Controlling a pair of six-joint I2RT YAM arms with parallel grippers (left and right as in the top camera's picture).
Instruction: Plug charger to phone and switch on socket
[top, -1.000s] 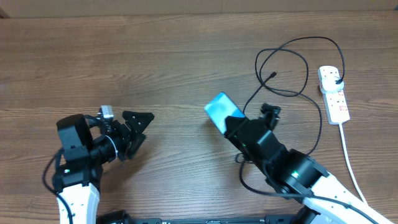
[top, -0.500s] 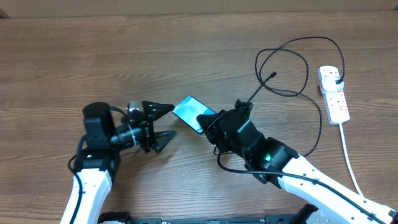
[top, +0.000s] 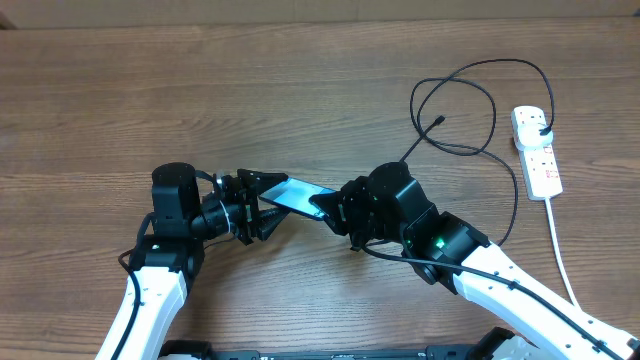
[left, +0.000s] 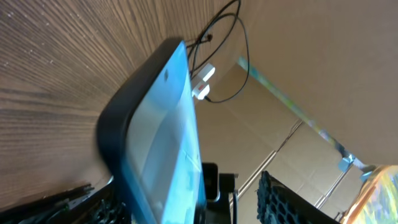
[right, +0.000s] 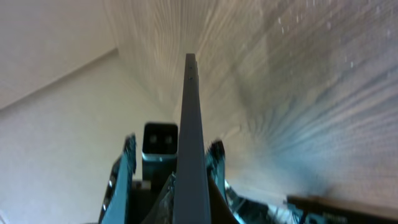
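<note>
Overhead: phone (top: 297, 194) shifted left since earlier frame, gripped by closed right gripper (top: 326, 206) over desk (top: 200, 80) middle. Left gripper (top: 280, 197) brought closer, jaws narrowed but parted around phone's left end.
Left wrist: phone seen between fingers.
Right wrist: phone clamped edge-on.

The phone (right: 190, 143) shows edge-on, a thin grey-blue sliver rising from bottom centre almost to the top. The right claw (right: 171, 154) pinches it low down, one finger on each side. Blurred wood-grain worktop (right: 298, 93) fills the right half.
</note>
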